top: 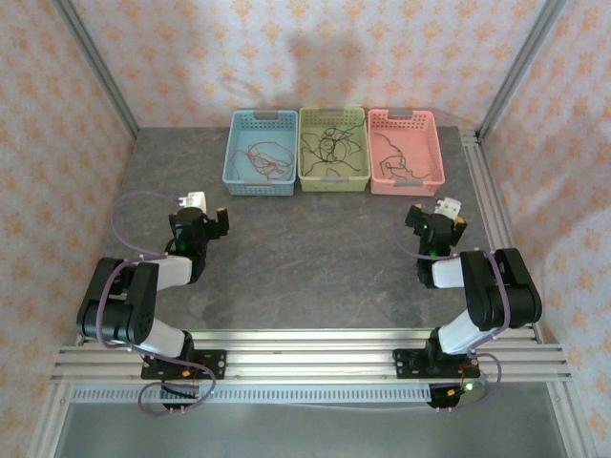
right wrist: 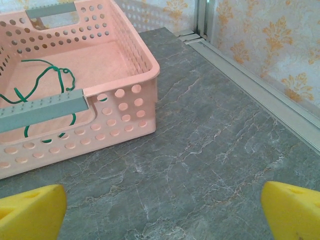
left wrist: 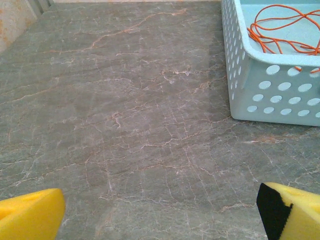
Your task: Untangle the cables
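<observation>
Three baskets each hold one cable colour, so we judge untangling done: orange cable ahead-right of our open, empty left gripper, green cable ahead-left of our open right gripper, black cables between.

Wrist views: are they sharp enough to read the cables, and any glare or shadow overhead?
Left wrist view: orange cable and blue basket crisp, mild pale sheen on the table. Right wrist view: green cable and pink basket sharp, no glare. Top external view: soft even light, faint broad shadow on the back wall.
</observation>
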You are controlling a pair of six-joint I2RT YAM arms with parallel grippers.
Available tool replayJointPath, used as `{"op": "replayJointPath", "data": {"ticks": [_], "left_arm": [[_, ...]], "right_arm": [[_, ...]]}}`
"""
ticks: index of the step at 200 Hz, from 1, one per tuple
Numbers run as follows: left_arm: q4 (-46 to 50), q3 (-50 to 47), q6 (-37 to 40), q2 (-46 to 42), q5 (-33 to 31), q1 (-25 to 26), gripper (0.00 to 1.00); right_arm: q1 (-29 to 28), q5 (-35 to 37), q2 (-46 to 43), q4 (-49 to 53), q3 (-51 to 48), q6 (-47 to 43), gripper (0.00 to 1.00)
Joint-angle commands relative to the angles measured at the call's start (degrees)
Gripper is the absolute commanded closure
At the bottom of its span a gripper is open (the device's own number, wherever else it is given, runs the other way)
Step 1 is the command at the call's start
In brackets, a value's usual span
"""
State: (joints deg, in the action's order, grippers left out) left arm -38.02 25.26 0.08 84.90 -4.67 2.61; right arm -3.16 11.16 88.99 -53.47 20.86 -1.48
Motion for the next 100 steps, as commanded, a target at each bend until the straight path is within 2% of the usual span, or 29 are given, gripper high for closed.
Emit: {"op": "replayJointPath", "data": {"ticks": [1, 20, 44, 100], "left_arm": [[-1.87, 0.45, 0.72, 0.35, 0.53, -0.24, 0.0], [-1.79, 0.5, 0.77, 0.3, 0.49, -0.24, 0.0], [-1.79, 0.5, 0.72, 0.37, 0.53, -0.24, 0.0], [-1.8, 0.49, 0.69, 0.35, 0.48, -0.24, 0.0]], "right_arm": [[0.17, 0.88, 0.13, -0.97, -0.03, 0.44, 0.01], [0.17, -1.0, 0.04, 0.16, 0.55, -0.24, 0.01], [0.13, -7.09, -0.05, 0.8, 0.76, -2.54, 0.01], [0.34, -7.97, 0.44, 2.0, 1.62, -2.41, 0.01]]}}
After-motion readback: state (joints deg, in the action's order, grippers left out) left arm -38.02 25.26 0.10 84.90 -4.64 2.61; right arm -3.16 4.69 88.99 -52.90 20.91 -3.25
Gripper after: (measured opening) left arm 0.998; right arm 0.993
